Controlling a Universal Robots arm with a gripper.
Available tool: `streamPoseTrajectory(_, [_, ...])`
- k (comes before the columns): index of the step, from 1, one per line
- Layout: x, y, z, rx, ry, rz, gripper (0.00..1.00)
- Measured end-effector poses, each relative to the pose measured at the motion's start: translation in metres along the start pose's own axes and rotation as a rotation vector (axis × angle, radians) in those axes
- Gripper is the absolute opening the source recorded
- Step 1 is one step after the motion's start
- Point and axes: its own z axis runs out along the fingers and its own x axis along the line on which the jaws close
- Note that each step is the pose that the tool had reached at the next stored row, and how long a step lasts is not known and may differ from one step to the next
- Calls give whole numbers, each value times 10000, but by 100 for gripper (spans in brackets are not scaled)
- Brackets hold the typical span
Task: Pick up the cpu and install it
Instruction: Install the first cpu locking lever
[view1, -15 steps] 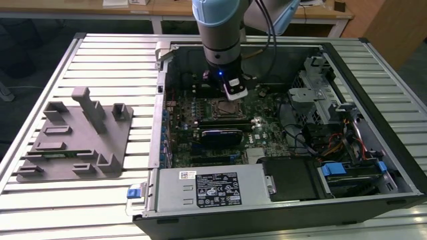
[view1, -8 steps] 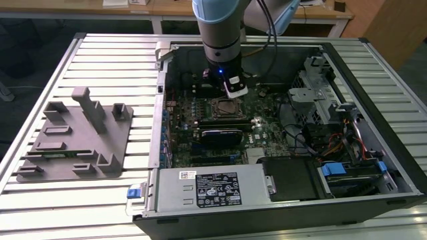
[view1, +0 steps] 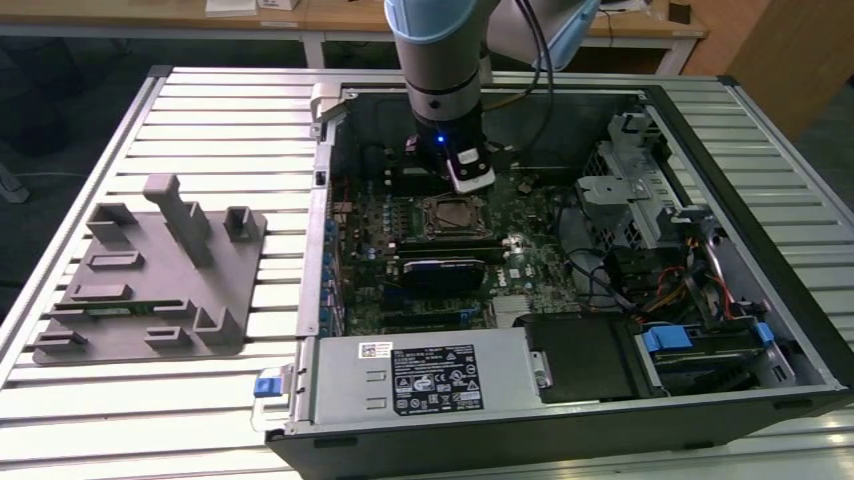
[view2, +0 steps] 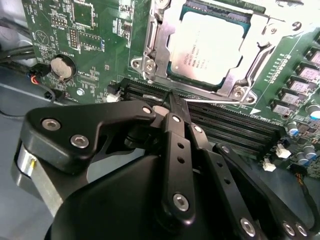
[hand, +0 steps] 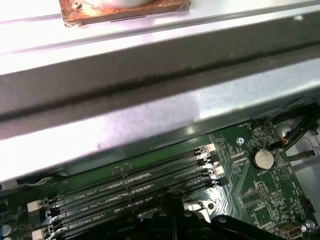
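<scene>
The cpu (view2: 207, 47), a silvery square chip, lies flat inside the metal socket frame (view2: 150, 55) on the green motherboard. In the exterior view the cpu (view1: 454, 213) sits in the middle of the open computer case. My gripper (view2: 170, 98) hovers beside the socket, over the black memory slots (view2: 230, 127), a short way from the chip. Its black fingers (view2: 176, 145) meet at the tips with nothing between them. In the exterior view the gripper (view1: 470, 183) hangs just behind the socket. The fingertips (hand: 172, 212) also point at the memory slots in the first wrist view.
A grey plastic holder block (view1: 147, 290) stands on the slatted table at the exterior view's left. The case wall (hand: 150, 75) runs close by the memory slots. A coin battery (view2: 62, 67), a power supply (view1: 414, 380) and loose cables (view1: 667, 290) surround the board.
</scene>
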Motion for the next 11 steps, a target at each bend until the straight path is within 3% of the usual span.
streamPoseTrajectory(11, [18, 17, 3, -24, -9, 1, 11])
